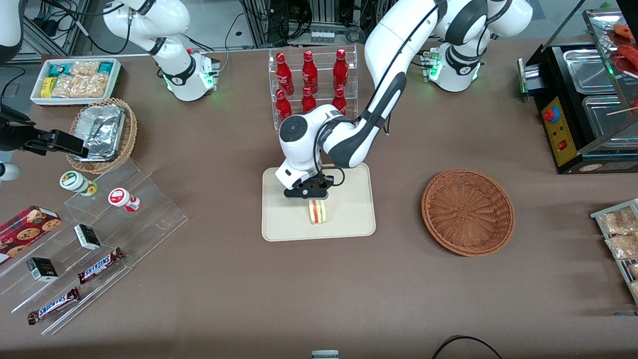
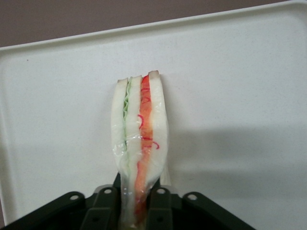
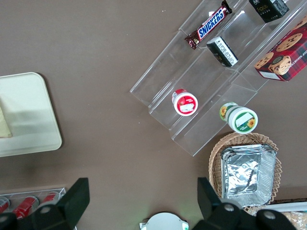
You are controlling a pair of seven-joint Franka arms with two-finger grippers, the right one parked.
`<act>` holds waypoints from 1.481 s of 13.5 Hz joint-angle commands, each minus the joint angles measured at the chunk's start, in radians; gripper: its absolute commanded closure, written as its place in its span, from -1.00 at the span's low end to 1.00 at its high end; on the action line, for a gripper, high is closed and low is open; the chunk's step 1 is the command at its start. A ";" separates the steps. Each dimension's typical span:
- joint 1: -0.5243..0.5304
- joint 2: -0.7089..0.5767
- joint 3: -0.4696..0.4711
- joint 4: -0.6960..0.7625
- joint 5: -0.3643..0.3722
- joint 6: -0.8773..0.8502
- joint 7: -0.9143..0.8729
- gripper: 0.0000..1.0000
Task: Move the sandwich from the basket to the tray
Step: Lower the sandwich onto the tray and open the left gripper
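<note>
Claw (image 1: 317, 198) sits low over the tray (image 1: 279, 224), clamped on the sandwich (image 1: 317, 211). Wrist view confirms it: the two fingers (image 2: 158, 211) pinch the wedge's bread faces, one finger on each side, with the wrap bunched between them. The grip is across the thin dimension, probably because that is the only span the claw can close on without crushing the filling layers sideways.

Sandwich (image 2: 140, 143) hangs edge-on from the claw, red and green layers showing, its free end pointing away from the fingers toward the tray (image 2: 240, 96) surface. It is over the tray's middle zone, nearer the tray's front-camera edge than the bottle rack (image 1: 313, 82) edge. Whether the free end touches the tray I cannot tell; the shadow close under it suggests it is very near or just touching.

Basket (image 1: 467, 211) lies on the counter (image 1: 299, 299) well apart from the tray, toward the working arm's end, with nothing in it. So the carry looks done and this is the release step, almost at task end.

Next move, as a judgement: open the fingers and lift straight up. The wedge is held upright on a narrow edge, but it will likely stay standing once freed, which is fine as long as it stays inside the rim. Risk: the clingy wrap could stick to a finger and drag the sandwich up.
</note>
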 commanded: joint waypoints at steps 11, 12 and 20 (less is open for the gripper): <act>0.059 -0.203 0.022 0.011 -0.013 -0.144 -0.111 -0.98; 0.080 -0.238 0.022 0.006 -0.039 -0.195 -0.106 -0.98; 0.322 -0.634 0.022 -0.173 -0.139 -0.471 0.196 -0.98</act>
